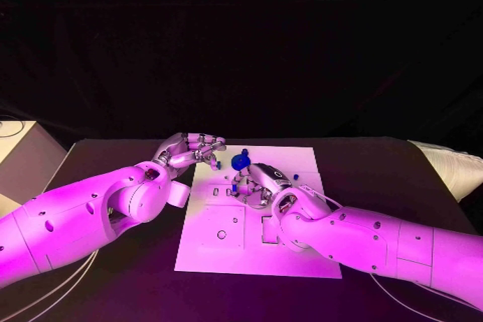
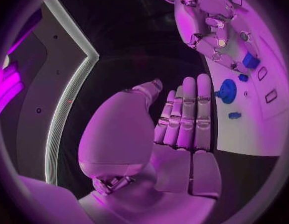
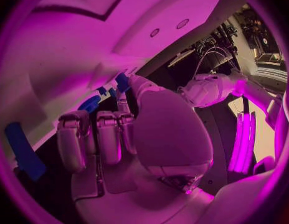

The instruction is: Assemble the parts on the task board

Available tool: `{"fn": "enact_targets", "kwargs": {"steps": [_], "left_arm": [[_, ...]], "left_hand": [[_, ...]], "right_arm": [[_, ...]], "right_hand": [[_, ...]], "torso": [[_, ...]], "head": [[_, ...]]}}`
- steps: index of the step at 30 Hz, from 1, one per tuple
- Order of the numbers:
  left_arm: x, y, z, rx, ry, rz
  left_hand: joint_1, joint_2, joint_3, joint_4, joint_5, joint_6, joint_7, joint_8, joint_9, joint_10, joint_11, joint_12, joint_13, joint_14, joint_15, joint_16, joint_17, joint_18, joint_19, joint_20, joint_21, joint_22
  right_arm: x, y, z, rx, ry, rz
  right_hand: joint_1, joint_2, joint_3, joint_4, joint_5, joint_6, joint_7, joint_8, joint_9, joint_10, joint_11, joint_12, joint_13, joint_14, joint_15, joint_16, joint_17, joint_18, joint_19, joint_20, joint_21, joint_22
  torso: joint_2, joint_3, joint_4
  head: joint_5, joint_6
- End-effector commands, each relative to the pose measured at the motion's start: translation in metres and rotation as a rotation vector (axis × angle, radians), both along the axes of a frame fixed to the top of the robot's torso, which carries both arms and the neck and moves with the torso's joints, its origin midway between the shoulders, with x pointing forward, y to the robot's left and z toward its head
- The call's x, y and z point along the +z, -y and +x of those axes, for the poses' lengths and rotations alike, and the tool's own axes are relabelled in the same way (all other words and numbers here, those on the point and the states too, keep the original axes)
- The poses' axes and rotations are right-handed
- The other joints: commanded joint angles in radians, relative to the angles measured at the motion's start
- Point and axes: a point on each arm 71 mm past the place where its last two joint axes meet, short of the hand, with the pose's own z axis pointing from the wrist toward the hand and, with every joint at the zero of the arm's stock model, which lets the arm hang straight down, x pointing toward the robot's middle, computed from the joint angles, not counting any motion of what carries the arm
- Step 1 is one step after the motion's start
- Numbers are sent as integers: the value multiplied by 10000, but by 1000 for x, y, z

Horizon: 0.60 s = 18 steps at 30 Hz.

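We see the right hand [image 1: 257, 182] over the middle of the white board [image 1: 206, 255], pinching a small blue part [image 3: 122, 81]; it looks light, stiff and smooth, best nipped at its sides. The left hand [image 1: 191, 151] hovers at the board's far left corner, fingers straight, holding nothing. A round blue part [image 1: 241, 161] stands near the far edge. Black table [image 1: 121, 294], dark room.

No text, label or number can be read anywhere

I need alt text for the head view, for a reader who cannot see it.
Two white robot arms meet over a white task board on a black table. The right hand rests among small blue parts; the left hand hovers at the board's far left corner, holding nothing.
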Motion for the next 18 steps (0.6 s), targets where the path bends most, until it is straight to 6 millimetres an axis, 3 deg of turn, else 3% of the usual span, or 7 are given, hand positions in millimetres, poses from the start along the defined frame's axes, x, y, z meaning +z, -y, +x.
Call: {"fn": "enact_targets", "kwargs": {"steps": [1, 18], "left_arm": [[1, 2, -1, -102, 61, -108], [1, 2, -1, -123, 57, -110]], "left_hand": [[-87, 37, 45, 2, -42, -53, 19, -34, 16, -59, -5, -24, -13, -62, 1, 45, -11, 145, -70, -22, 58, 14], [-91, 34, 63, -24, -44, -43, 13, -19, 26, -73, -7, -10, -11, -64, 0, 55, -21, 148, -86, -18, 88, 21]], "right_arm": [[-2, -2, -1, 130, -41, -365], [-7, -3, 1, 51, -270, -654]], "right_hand": [[-27, -87, 64, -21, -69, -54, -6, 34, 9, 862, -1, -41, 2453, 991, -25, 24, 2407, -69, 1049, 2, 60, 2633], [-138, -176, 59, -13, -266, -155, 30, 26, -5, 798, 33, -94, 2388, 985, 6, 18, 2383, -69, 1049, 31, 60, 2633]], "torso": [[0, 0, 5], [-4, 3, -5]], "head": [[-11, -19], [-10, -53]]}}
